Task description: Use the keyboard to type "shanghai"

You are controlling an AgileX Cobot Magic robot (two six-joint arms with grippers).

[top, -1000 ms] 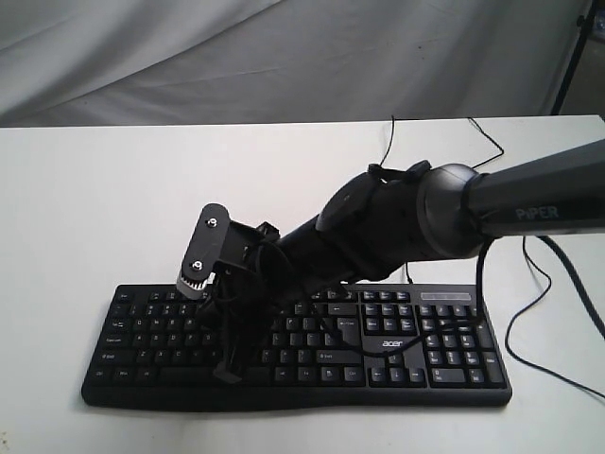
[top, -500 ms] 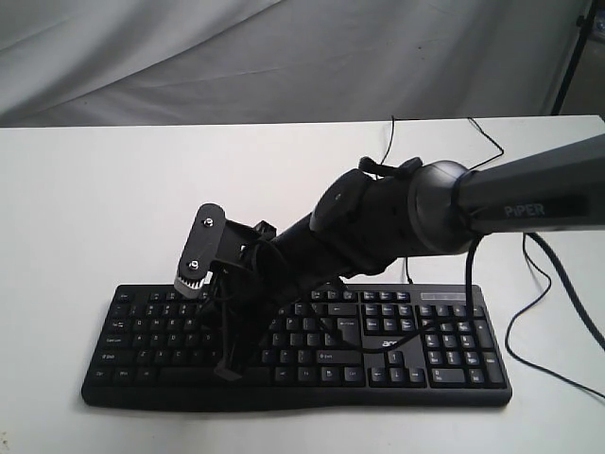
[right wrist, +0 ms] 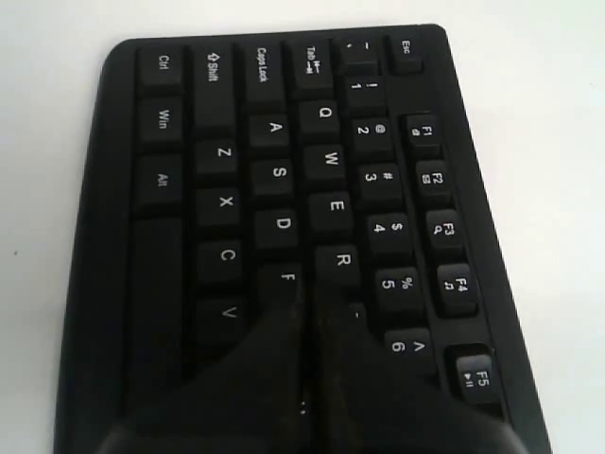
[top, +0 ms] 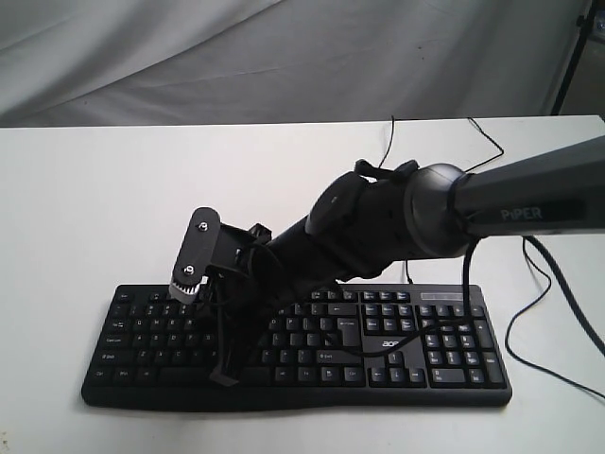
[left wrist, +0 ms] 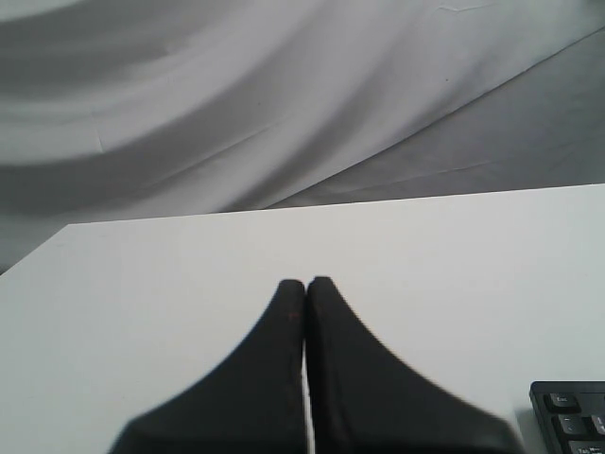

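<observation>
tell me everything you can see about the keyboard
Wide black plastic-looking keyboard with number pad, small white legends and an acer logo, lying flat on the white table. The right gripper, fingers shut, points down at its left half near the F key; contact cannot be told.
</observation>
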